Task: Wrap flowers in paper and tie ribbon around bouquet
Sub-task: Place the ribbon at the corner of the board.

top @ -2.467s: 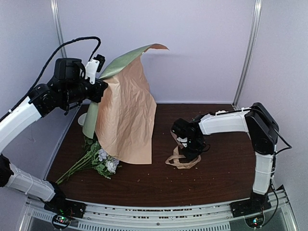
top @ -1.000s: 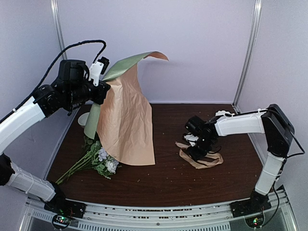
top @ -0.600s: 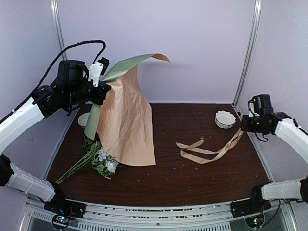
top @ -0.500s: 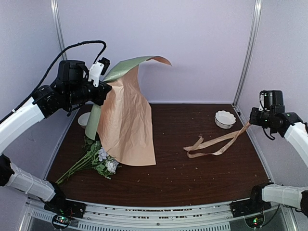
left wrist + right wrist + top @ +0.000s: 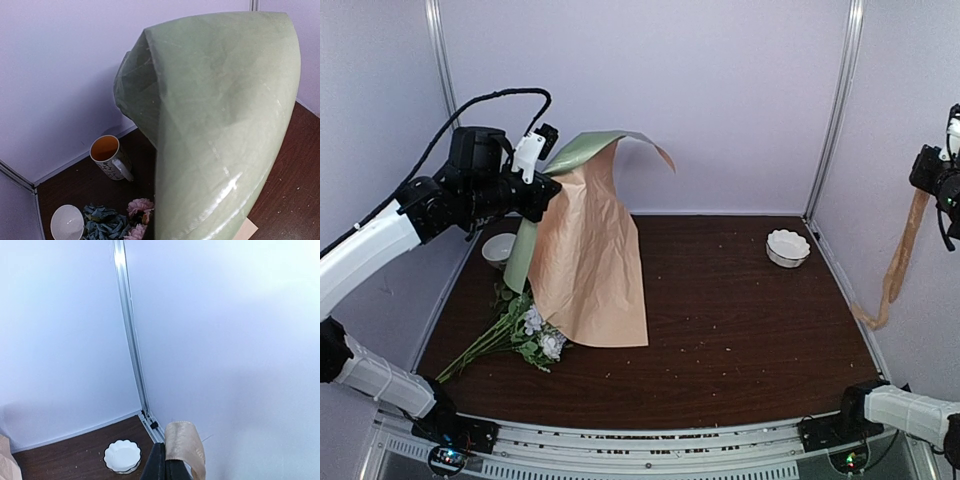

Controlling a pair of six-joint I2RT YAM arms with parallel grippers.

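My left gripper (image 5: 542, 183) is raised at the back left and shut on the top edge of the paper (image 5: 588, 255). The sheet hangs down like a tent, tan face forward and sage green at the top. In the left wrist view the green paper (image 5: 225, 125) covers the middle and right of the frame and hides my fingers. The flowers (image 5: 525, 332) lie on the table under the sheet's lower left, stems toward the near left; pink and blue blooms (image 5: 131, 222) show. My right gripper (image 5: 932, 182) is high at the far right, shut on the ribbon (image 5: 900, 262), which dangles to the table's right edge. The ribbon (image 5: 186, 445) loops over my right gripper (image 5: 165, 461).
A white scalloped dish (image 5: 788, 247) sits at the back right corner, also in the right wrist view (image 5: 122, 456). A white bowl (image 5: 500, 250) and a mug (image 5: 107, 156) stand at the back left behind the paper. An aluminium post (image 5: 832, 110) and walls close in on the right.
My right arm has swung up and to the right, pulling the ribbon off the table until it hangs by the right wall. The left gripper and the paper shifted slightly right.
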